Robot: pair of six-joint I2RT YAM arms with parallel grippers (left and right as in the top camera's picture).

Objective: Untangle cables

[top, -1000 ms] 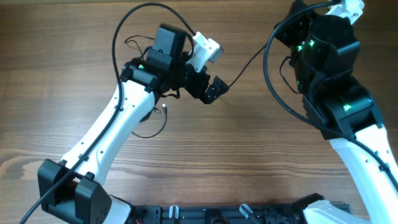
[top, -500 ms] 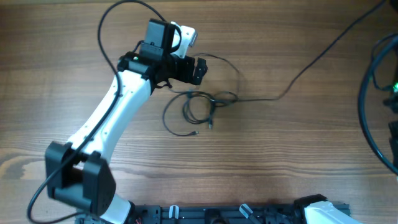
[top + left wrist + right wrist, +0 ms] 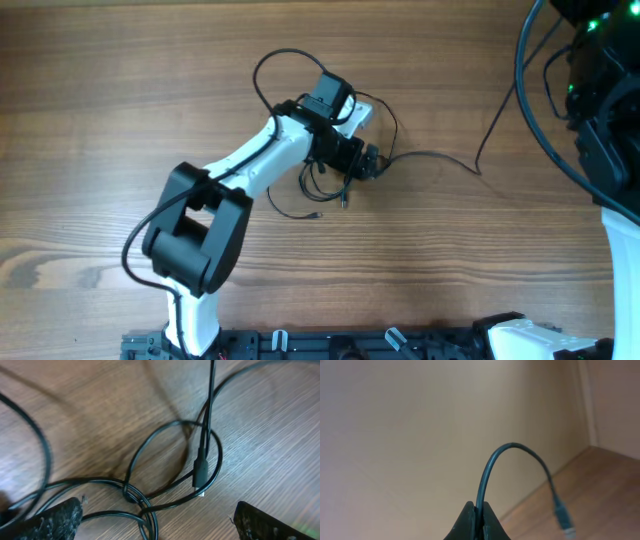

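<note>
Lying on the wood-grain worktop (image 3: 120,120) near its middle: the cables (image 3: 131,494), thin black cords in a loose tangle of overlapping loops that cross tightly at one point. One plug (image 3: 200,471), black body with a small silvery tip, rests inside the largest loop; its cord leads off the top edge of the left wrist view.

Left pincer (image 3: 156,520): spread wide, nothing held, one fingertip at each lower corner of its own view. The tangle sits directly beneath and between the fingers, the tight crossing nearer the finger in the lower-left corner. Whether the tips touch the worktop cannot be told.

Right pincer (image 3: 477,512): closed on one cord (image 3: 512,446), which arcs up and over to a free plug end (image 3: 563,519). It is raised, with a wall behind. Overhead, one strand (image 3: 445,155) leaves the tangle rightward, then climbs towards the right arm (image 3: 600,120) — probably the same cord.

Relation for the coming move: the left arm is by far the nearer to the tangle, the right arm well apart at the worktop's right edge, and the strand's long axis runs left to right between them. Judgement: closing down on the crossing would pin it while the right draws its cord free; risk — catching several loops at once.

Containers: none in view
</note>
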